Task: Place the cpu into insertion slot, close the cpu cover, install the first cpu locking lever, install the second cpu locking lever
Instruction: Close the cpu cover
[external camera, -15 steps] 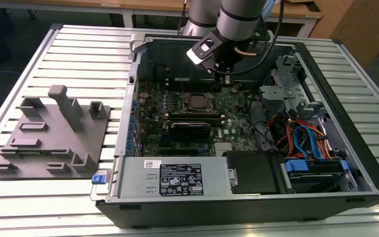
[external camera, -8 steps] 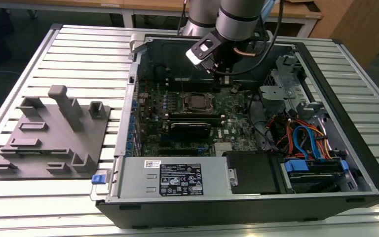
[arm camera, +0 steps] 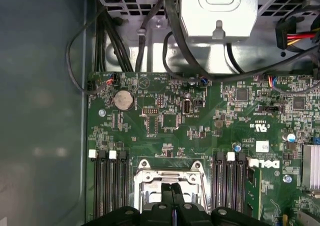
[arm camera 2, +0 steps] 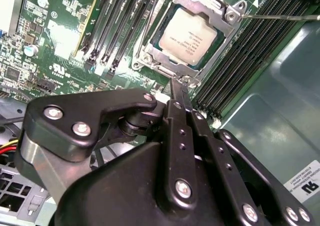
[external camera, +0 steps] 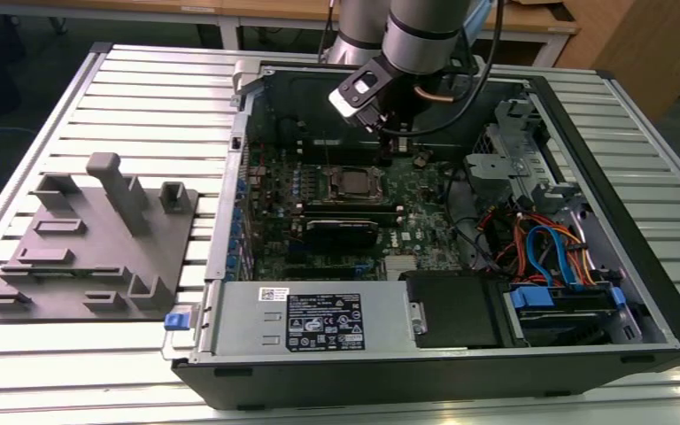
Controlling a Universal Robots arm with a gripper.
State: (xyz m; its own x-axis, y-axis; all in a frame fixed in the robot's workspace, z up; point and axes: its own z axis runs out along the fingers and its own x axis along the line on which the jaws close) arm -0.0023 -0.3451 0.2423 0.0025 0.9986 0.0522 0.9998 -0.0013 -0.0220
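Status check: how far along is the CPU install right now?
Done: the cpu lies flat, and the cpu cover looks closed down around it. In hand: the gripper, shut, has its tips at the cover's edge. Left: the locking levers. One thin lever juts sideways from a cover corner and seems unlatched; I cannot tell about the other.

We see the cpu [arm camera 2: 187, 36] lying flat on the green motherboard [arm camera 2: 55, 41], its silvery top showing through the window of the cpu cover [arm camera 2: 212, 5], which lies down around it. Our gripper [arm camera 2: 177, 85] has its black fingers pressed together, tips at the cover's near edge. A thin metal lever [arm camera 2: 280, 17] crosses the memory slots [arm camera 2: 250, 56].
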